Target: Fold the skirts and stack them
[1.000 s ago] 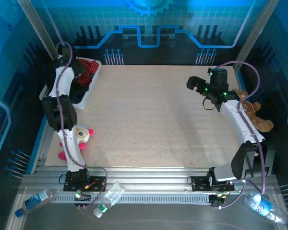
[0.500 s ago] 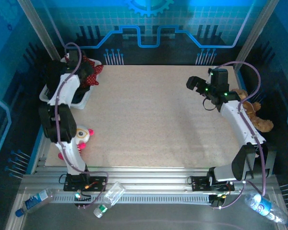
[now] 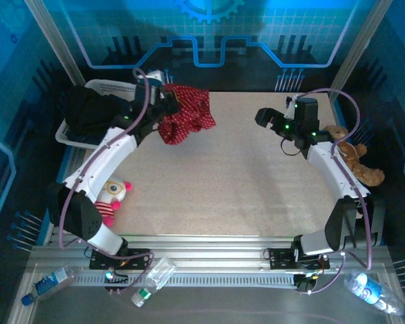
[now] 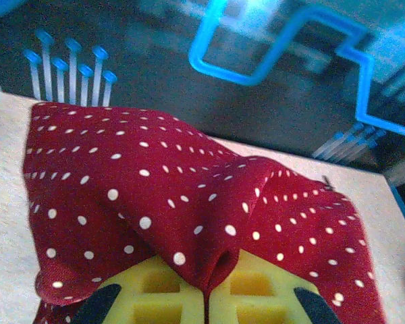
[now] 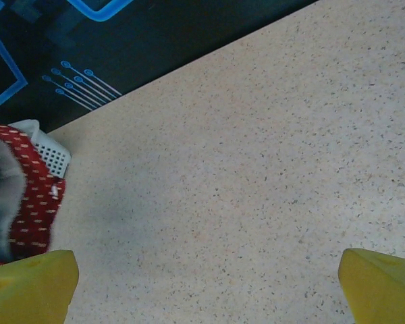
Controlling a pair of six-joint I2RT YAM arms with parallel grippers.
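Far left, top view: white basket [image 3: 115,86] at the table's far-left corner, dark cloth [image 3: 88,111] heaped inside, too dark to sort by garment. Nearer along the left edge, plush [image 3: 111,194] lying just beside the left arm. Left gripper [image 3: 170,96] reached out just right of the basket, over the far part of the table [image 3: 223,182], clamped on the red skirt [image 3: 187,113]. Skirt bunched and hanging off the jaws, whether the lower folds touch the tabletop or how high they hang, cannot tell. Left wrist view: yellow pads [image 4: 152,297] pressed together on a pinched fold of red skirt [image 4: 189,196], remaining cloth spread forward, white dots sharp. Right gripper [image 3: 268,116] right of centre, well apart from the skirt, gripping nothing, jaws spread wide. Right wrist view: yellow fingertips [image 5: 30,287] at both lower corners, speckled tabletop between, red skirt [image 5: 37,196] and basket [image 5: 50,152] corner at the left edge. Far right: teddy [image 3: 354,158] at the table's right edge, tucked behind the right arm. Near rail: bottles [image 3: 50,283] lying at left, middle and right.
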